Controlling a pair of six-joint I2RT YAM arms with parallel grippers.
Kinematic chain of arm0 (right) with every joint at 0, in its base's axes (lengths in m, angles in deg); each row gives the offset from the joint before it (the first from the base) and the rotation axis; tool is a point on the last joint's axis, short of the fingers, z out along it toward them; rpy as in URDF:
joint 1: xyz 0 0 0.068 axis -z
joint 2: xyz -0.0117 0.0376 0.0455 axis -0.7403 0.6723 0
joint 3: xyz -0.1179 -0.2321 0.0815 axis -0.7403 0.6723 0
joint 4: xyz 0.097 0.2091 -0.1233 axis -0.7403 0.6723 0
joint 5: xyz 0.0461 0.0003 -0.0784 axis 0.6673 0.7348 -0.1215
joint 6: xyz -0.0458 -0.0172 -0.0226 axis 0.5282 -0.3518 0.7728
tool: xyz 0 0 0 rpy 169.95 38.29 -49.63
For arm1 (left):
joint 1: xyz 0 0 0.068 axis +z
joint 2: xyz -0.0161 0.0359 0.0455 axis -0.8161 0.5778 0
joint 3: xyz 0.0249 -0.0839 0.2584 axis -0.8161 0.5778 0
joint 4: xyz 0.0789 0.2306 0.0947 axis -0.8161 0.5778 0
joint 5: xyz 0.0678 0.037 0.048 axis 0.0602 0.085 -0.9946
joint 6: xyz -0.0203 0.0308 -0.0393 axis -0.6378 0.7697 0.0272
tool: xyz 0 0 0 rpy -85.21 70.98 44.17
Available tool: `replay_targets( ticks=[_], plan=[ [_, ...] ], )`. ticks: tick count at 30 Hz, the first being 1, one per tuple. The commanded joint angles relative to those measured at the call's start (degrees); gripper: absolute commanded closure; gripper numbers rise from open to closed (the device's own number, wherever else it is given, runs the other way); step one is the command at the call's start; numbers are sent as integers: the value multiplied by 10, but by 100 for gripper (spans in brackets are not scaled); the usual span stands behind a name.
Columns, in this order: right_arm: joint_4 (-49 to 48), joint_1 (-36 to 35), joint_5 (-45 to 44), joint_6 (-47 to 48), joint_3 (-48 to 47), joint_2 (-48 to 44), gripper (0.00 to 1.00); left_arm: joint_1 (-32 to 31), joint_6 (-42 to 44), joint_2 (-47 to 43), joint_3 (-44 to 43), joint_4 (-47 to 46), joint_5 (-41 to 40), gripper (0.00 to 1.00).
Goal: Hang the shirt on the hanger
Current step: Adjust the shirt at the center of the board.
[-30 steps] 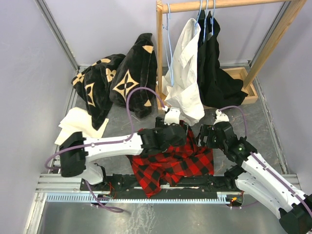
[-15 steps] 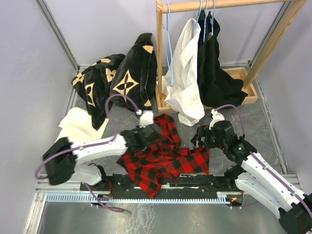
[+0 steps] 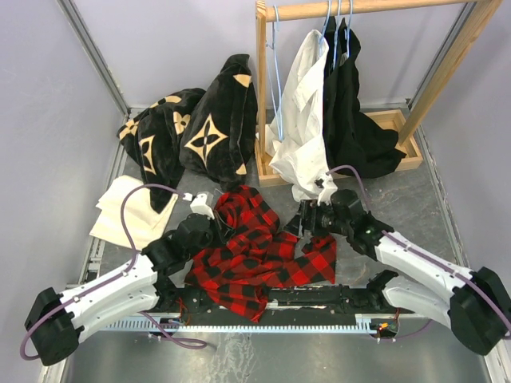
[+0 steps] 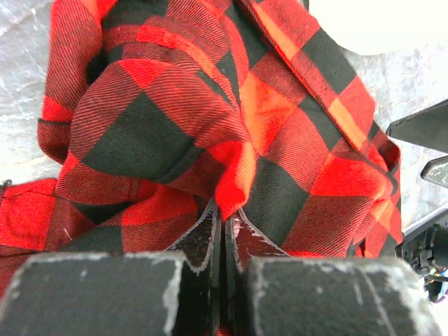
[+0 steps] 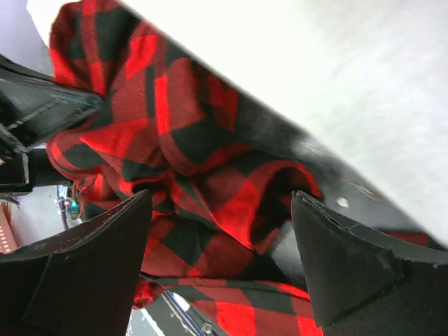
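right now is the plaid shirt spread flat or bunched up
Bunched up: the plaid shirt lies in a crumpled heap of folds.

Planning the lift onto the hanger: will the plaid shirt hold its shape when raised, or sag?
Likely floppy: the shirt lies crumpled in soft folds, so it should sag from any pinch. Probably grippy enough: the left end effector is shut on one thin fold.

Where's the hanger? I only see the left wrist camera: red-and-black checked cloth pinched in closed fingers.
Observer: The thin light-blue wire hanger hangs empty on the pale wooden rail, at the back.
Operator: What's the other arm doing?
Observer: The right gripper is open at the edge of the red-and-black plaid flannel shirt, holding nothing.
Operator: Is the shirt spread flat?
Observer: No, it lies crumpled, with the left gripper at one edge and the right at the other.
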Motion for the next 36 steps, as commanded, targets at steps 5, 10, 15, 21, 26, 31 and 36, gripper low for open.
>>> replay_targets(
  ticks=[5,10,15,21,26,31,36],
  plan=[
    [-169,-39,-59,-55,-22,81,11,2,2,-38,31,-19,43,97],
    [-261,-46,-17,-78,-45,165,11,2,-11,-81,51,6,36,97],
    [-324,-58,9,-83,-71,219,11,2,-22,-97,62,11,31,97],
    [-360,-74,44,-86,-97,273,22,2,-26,-97,63,22,24,97],
    [-378,-90,46,-85,-84,259,57,2,-31,-99,65,21,19,97],
    [-353,-101,-4,-82,-33,158,89,2,-28,-81,58,1,19,97],
    [-257,-126,-63,-48,-10,5,100,2,-11,-15,34,-53,31,97]
  ],
)
